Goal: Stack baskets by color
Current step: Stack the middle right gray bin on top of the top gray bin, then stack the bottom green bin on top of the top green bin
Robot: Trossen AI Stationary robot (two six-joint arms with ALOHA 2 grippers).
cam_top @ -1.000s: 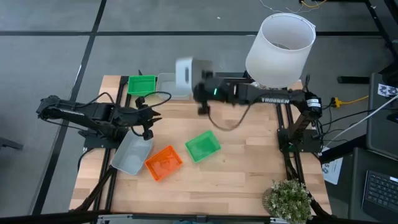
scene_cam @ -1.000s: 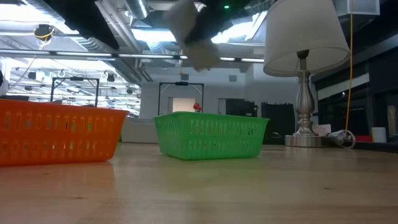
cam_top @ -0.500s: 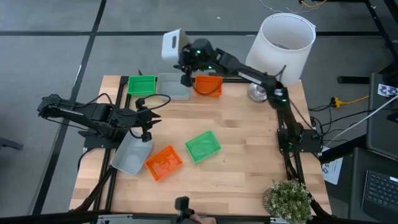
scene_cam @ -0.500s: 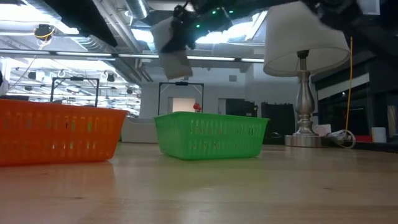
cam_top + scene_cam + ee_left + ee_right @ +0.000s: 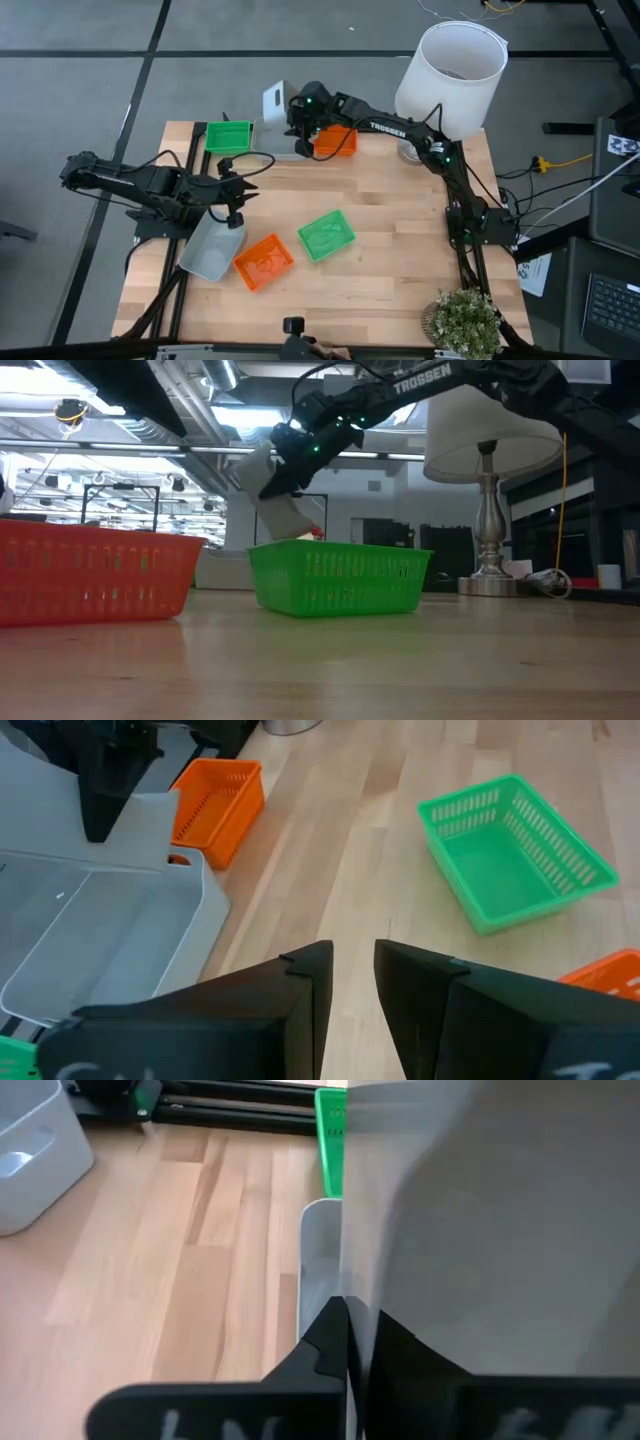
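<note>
The sorting looks roughly midway. At the far edge of the surface three piles have been started: a green basket, a grey basket next to it, and an orange basket beyond that. How many sit nested in each pile cannot be told from above.

The right gripper hangs over the grey pile, its fingers closed on the rim of another grey basket, which is tilted steeply and just above the one below. It looks about to be dropped in, not yet seated.

Three baskets are left loose nearer the front: a pale grey one directly under the left gripper, an orange one touching it on the side away from the left arm, and a green one a little beyond that.

The left gripper's fingers stand slightly apart and hold nothing.

The baskets are small, shallow and rectangular with flared rims; the green and orange ones have slotted lattice walls, the grey ones are smooth, opaque and a bit larger.
</note>
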